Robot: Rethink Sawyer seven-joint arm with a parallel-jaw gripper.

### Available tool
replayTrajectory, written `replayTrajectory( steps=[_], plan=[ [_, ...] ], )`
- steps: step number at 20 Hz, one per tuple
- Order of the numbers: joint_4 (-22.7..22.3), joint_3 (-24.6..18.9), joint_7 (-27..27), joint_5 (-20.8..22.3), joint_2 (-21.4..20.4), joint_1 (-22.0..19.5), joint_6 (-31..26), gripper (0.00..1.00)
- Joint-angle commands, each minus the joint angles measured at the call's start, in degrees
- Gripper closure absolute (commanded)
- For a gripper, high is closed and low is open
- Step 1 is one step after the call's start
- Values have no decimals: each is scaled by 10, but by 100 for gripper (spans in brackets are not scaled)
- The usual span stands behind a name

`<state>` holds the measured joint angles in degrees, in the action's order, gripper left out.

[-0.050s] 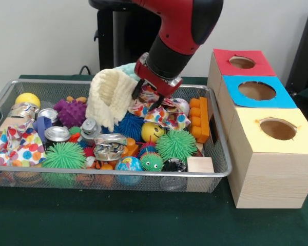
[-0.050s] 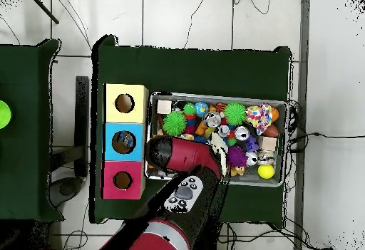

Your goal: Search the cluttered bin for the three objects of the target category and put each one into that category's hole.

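I saw my pincer (image 1: 146,92) clenched on the cream knitted cloth (image 1: 110,97); nothing visibly sat in any hole yet.

No writing can be read anywhere. The crushed silver metal cans (image 1: 109,147) in the wire mesh bin (image 1: 215,171) show only glare, and the three wooden boxes (image 1: 269,154) carry no labels.

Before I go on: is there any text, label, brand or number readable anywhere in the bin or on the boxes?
None can be read.
Crushed cans: any print is too blurred to read.
Globe-patterned ball: map markings, nothing legible.
Red, blue and yellow boxes: plain coloured tops with holes, no lettering.
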<state>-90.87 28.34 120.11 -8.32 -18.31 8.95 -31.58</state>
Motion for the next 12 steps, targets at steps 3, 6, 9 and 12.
replayTrajectory(
  steps=[3, 6, 9, 12],
  plan=[
    [37, -2, 36, 45, 40, -19, -40, 0],
    [32, -6, 25, 51, 38, -31, -39, 0],
    [25, -8, 26, 62, 35, -35, -22, 100],
    [27, -1, 30, 70, 38, -33, -9, 100]
  ],
)
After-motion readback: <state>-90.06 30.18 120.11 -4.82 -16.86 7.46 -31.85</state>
